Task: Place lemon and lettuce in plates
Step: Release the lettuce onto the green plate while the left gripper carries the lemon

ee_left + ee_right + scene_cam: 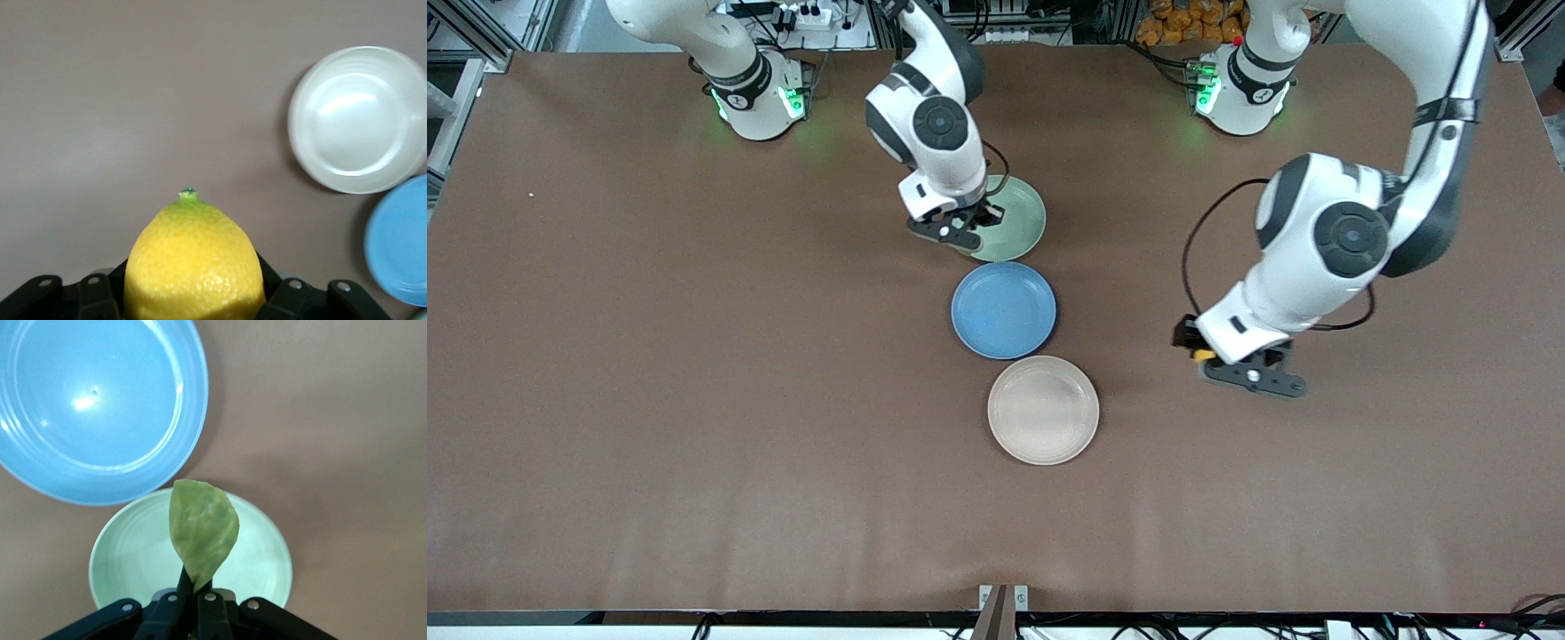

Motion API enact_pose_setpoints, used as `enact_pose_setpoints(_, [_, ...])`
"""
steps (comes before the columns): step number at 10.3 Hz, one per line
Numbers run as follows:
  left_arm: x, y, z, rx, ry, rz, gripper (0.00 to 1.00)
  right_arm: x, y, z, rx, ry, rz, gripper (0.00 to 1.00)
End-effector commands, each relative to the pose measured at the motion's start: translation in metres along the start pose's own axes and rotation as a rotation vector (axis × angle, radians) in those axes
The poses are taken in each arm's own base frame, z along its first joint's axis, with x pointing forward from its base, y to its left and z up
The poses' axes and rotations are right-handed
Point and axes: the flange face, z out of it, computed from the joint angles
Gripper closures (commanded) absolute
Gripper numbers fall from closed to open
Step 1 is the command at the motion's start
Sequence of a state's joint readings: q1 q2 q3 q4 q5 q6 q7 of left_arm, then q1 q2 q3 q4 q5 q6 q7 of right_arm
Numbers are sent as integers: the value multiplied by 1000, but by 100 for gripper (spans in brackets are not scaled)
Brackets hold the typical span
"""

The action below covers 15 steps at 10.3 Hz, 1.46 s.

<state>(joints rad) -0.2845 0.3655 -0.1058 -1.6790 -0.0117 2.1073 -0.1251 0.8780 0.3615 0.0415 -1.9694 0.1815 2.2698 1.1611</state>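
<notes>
Right now the lemon (193,263) sits clamped in the left gripper (1249,369), its long axis running straight out from the fingers and its green-nubbed tip pointing away from them. That gripper hangs over bare table (694,400), toward the left arm's end from the blue plate (1004,310). The lettuce (203,530) is pinched by its narrow stem end in the right gripper (960,227), the leaf's long axis reaching outward with its broad rounded end farthest from the fingers. It hangs over the pale green plate (1018,222), which lies just beside the blue plate, farther from the front camera. The beige-pink plate (1043,410) lies just nearer than the blue plate. All three plates hold nothing
</notes>
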Motion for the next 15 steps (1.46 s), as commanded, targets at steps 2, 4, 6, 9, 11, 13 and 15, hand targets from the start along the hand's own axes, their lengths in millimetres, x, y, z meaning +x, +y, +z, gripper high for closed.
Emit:
enact_pose_setpoints(2, [37,63,22,-39,15,-80,82,-27,-29,16,55,-12,49,25])
enact_pose_setpoints(4, [49,80,40,-43,17,-104,82,-38,-37,31,86,14,51,0])
enact_pose_setpoints(6, [57,95,68,-51,21,-123,81,-31,-36,33,84,28,47,0])
enact_pose_setpoints(9, [61,122,115,-54,69,-120,80,2,-28,28,73,62,15,0])
enact_pose_setpoints(11, [62,136,145,-65,78,-146,80,60,-7,15,75,72,-32,0])
enact_pose_setpoints(13, [61,143,173,-79,95,-164,78,113,17,8,79,78,-46,0])
enact_pose_setpoints(15, [63,143,188,-91,117,-213,75,169,50,1,83,85,-69,0])
